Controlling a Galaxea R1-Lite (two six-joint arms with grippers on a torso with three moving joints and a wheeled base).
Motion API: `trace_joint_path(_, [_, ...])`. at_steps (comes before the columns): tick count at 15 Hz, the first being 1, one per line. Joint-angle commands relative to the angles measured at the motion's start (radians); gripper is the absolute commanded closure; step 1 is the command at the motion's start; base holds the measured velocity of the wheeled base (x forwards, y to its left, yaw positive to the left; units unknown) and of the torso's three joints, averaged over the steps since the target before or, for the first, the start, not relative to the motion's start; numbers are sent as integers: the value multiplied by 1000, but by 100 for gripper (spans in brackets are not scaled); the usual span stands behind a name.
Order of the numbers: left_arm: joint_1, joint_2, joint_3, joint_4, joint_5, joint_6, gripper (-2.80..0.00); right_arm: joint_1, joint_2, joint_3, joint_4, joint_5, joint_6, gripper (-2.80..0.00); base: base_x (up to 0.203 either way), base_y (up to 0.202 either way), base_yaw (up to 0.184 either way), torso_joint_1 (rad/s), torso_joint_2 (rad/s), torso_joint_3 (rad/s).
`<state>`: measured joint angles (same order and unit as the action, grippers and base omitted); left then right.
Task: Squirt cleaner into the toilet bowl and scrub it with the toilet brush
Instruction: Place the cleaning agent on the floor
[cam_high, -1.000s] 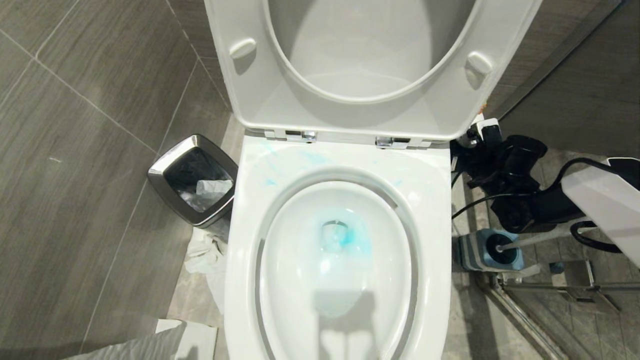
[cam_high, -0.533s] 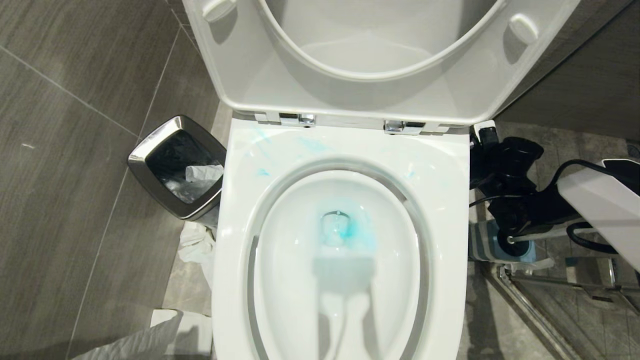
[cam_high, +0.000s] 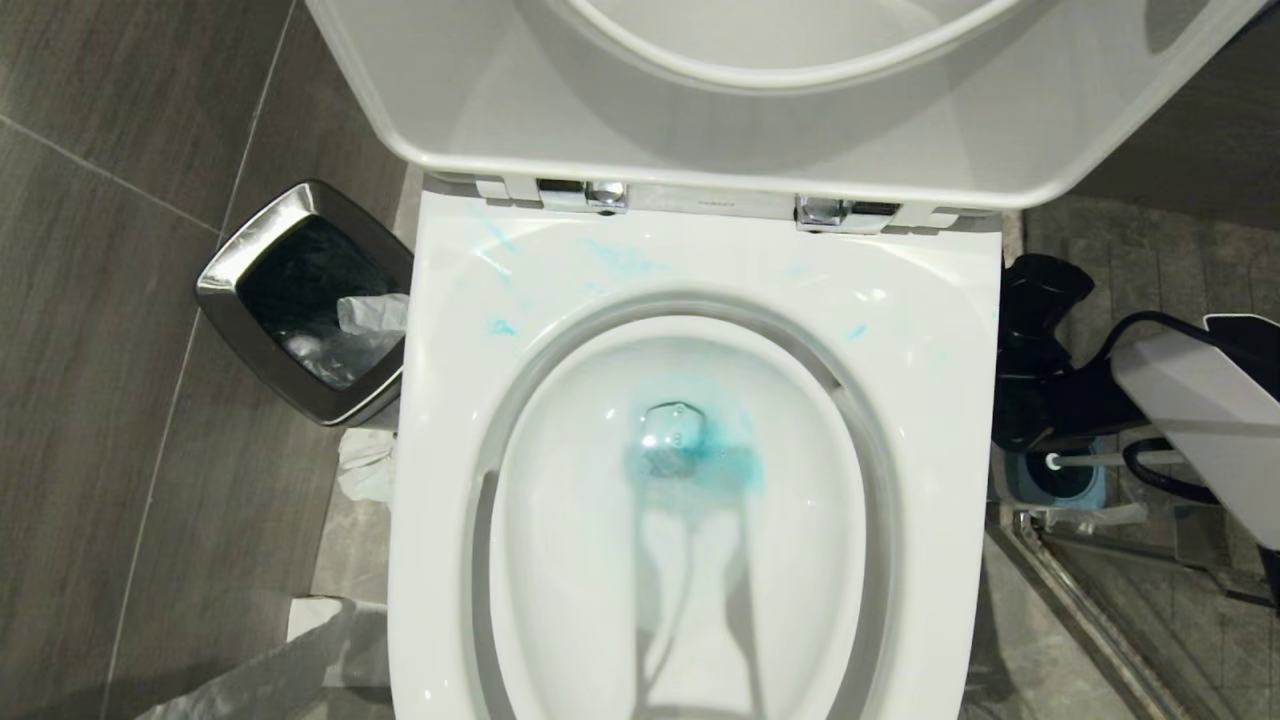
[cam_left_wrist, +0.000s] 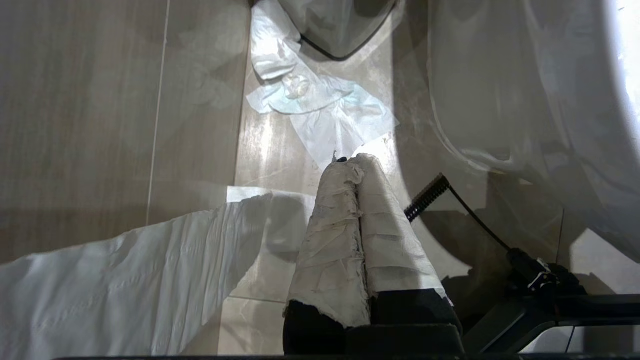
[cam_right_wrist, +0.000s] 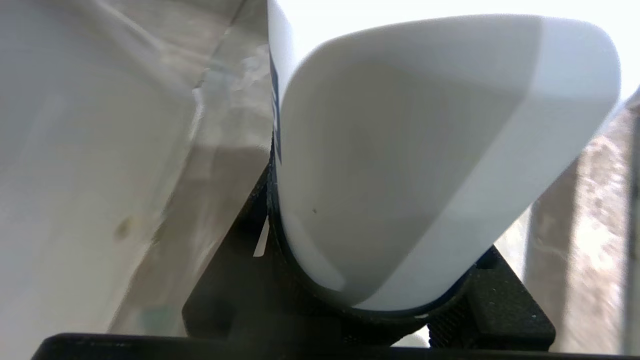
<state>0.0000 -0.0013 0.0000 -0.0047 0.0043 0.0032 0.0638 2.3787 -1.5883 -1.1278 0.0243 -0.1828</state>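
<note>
Turquoise cleaner (cam_high: 700, 455) pools around the drain at the centre of the toilet bowl (cam_high: 930, 330), with fainter blue smears on the white ceramic rim toward 11 and 12 o'clock, just below the chrome hinges (cam_high: 585, 193). The seat and lid (cam_high: 480, 110) stand raised at 12 o'clock. The bowl is glossy white, an oval basin inside a squarish rim.

At 3 o'clock of the bowl, low on the floor, the toilet brush (cam_high: 1095, 460) sits in its square blue holder (cam_high: 1060, 485), its slim pale handle slanting off to the right. The right gripper (cam_right_wrist: 380, 280) is beside the bowl at 3 o'clock; in its wrist view the black jaws are clamped round a smooth white bottle (cam_right_wrist: 400, 160), which fills most of that view.

At 9 o'clock of the bowl stands a steel-rimmed black bin (cam_high: 215, 290), with crumpled tissue (cam_high: 365, 465) on the tiles at its foot. The left gripper (cam_left_wrist: 357, 165) hangs over the floor near 8 o'clock, its tissue-wrapped fingers (cam_left_wrist: 335, 225) pressed together and holding nothing.
</note>
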Motion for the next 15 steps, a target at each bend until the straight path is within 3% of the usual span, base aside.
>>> trace_joint_path(1, [0, 1, 6, -1, 0, 0, 0, 0, 45, -64, -8, 0, -1, 0, 0, 0, 0, 10, -2, -200])
trace_joint_path(6, [0, 1, 6, -3, 0, -8, 0, 0, 154, -246, -3, -4, -1, 0, 0, 0, 0, 2, 2, -43])
trace_joint_path(15, [0, 1, 6, -3, 0, -8, 0, 10, 143, -161, -47, -16, -6, 0, 0, 0, 0, 0, 0, 0])
